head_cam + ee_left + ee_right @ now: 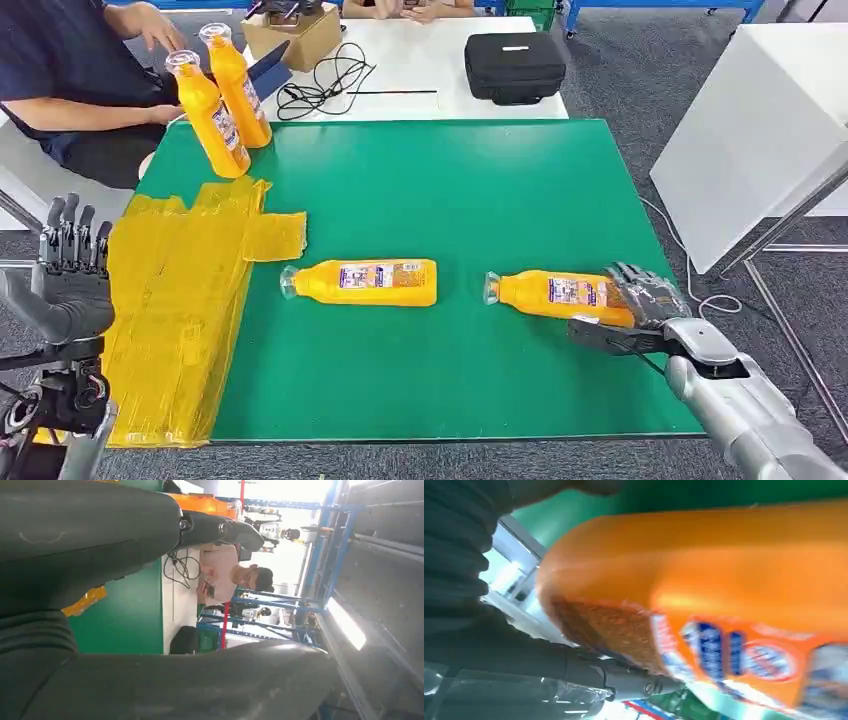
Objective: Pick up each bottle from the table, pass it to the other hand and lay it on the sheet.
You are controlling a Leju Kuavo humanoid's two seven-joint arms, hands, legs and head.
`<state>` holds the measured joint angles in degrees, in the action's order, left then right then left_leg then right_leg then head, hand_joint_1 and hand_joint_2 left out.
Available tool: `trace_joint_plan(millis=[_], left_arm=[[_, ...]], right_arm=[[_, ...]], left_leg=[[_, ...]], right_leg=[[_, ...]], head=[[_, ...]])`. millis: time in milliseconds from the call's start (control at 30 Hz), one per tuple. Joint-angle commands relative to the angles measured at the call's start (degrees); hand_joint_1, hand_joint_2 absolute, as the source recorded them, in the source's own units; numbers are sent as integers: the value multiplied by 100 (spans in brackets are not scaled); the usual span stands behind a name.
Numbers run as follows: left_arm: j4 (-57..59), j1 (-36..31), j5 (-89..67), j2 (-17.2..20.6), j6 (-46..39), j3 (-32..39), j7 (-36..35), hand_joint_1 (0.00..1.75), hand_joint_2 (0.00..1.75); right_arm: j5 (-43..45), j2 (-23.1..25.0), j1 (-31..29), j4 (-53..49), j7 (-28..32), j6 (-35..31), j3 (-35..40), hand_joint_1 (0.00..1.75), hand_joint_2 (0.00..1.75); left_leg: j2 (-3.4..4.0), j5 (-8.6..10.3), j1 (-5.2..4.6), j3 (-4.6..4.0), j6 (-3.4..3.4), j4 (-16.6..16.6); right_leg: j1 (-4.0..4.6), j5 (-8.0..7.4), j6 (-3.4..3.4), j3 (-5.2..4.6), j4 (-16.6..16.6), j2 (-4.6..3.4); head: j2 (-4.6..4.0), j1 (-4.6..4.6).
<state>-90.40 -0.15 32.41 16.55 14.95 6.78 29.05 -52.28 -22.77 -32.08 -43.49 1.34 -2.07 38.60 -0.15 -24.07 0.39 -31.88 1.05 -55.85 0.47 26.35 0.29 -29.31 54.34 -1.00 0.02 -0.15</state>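
Two orange bottles lie on their sides on the green table (pixel 450 180). My right hand (pixel 640 305) grips the base of the right-hand bottle (pixel 555 292), fingers over its top and thumb along its near side; the bottle still rests on the table. Up close, the right wrist view has this bottle (pixel 724 580) pressed against the hand, with a finger (pixel 624 677) beneath it. The other lying bottle (pixel 365 282) is at the table's middle, cap pointing to the yellow sheet (pixel 175 300). My left hand (pixel 70 270) is raised beside the sheet, fingers upright and apart, holding nothing.
Two more orange bottles (pixel 210 115) (pixel 240 85) stand at the table's back left corner. A person (pixel 60 60) sits behind them. On a white table beyond are a black case (pixel 514 66), a cardboard box (pixel 300 35) and cables (pixel 325 80). A white panel (pixel 760 130) stands at the right.
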Motion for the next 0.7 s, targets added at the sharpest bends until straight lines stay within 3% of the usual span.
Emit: trace_joint_plan(millis=[33, 467, 700], left_arm=[[-519, 541, -37, -357, 17, 380, -26, 0, 0], [-791, 966, -1, -335, 191, 738, 34, 0, 0], [-790, 1064, -468, -723, 166, 442, 213, 0, 0]], right_arm=[[-42, 530, -138, 729, 130, 165, 381, 175, 175], [65, 416, -385, 704, 340, 355, 619, 175, 175], [493, 583, 236, 1012, 390, -32, 354, 175, 175]], left_leg=[[32, -7, 5, 13, -5, 10], [21, -10, 9, 23, -5, 9], [3, -8, 13, 42, -4, 24]], right_leg=[[4, -7, 9, 6, -15, -24], [5, -3, 10, 13, -13, -17], [9, -1, 9, 41, -35, 1]], head=[[0, 0], [0, -2], [0, 0]])
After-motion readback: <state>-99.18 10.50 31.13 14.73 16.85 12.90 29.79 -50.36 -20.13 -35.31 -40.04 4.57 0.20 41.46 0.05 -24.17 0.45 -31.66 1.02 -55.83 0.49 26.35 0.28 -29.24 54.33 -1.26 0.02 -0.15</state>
